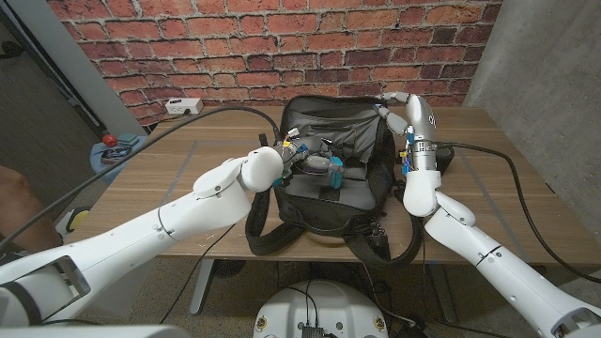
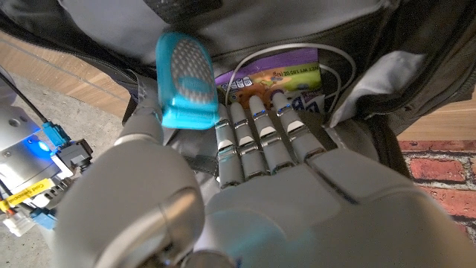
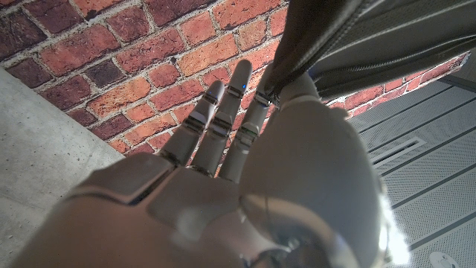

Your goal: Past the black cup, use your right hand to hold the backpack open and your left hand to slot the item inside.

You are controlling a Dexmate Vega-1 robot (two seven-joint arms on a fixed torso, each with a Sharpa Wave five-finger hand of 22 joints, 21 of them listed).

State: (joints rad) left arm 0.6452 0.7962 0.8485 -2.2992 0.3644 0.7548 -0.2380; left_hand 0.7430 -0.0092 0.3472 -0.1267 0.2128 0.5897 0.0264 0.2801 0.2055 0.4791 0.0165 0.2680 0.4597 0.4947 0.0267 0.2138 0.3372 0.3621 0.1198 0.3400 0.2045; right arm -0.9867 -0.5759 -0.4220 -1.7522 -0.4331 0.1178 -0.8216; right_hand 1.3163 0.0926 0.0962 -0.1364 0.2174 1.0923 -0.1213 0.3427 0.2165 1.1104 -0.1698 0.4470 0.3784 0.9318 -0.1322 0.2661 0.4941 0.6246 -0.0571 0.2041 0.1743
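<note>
A black backpack [image 1: 329, 205] lies on the wooden table [image 1: 160, 178] with its mouth gaping. My left hand [image 1: 306, 160] reaches into that opening. In the left wrist view its straight fingers [image 2: 262, 130] lie over a purple and yellow snack packet [image 2: 277, 77] inside the backpack [image 2: 416, 67], with a blue object held against the thumb [image 2: 186, 83] to one side. My right hand [image 1: 404, 111] is at the bag's far right rim and pinches it up. The right wrist view shows the black zipper edge [image 3: 349, 37] caught between thumb and fingers of that hand [image 3: 223, 156].
A white cable [image 2: 338, 58] loops inside the bag beside the packet. A white power strip [image 1: 183, 105] lies at the table's back left, near a red-topped device [image 1: 111, 141]. Thick black cables [image 1: 507, 164] cross both sides. A brick wall [image 1: 282, 47] stands behind.
</note>
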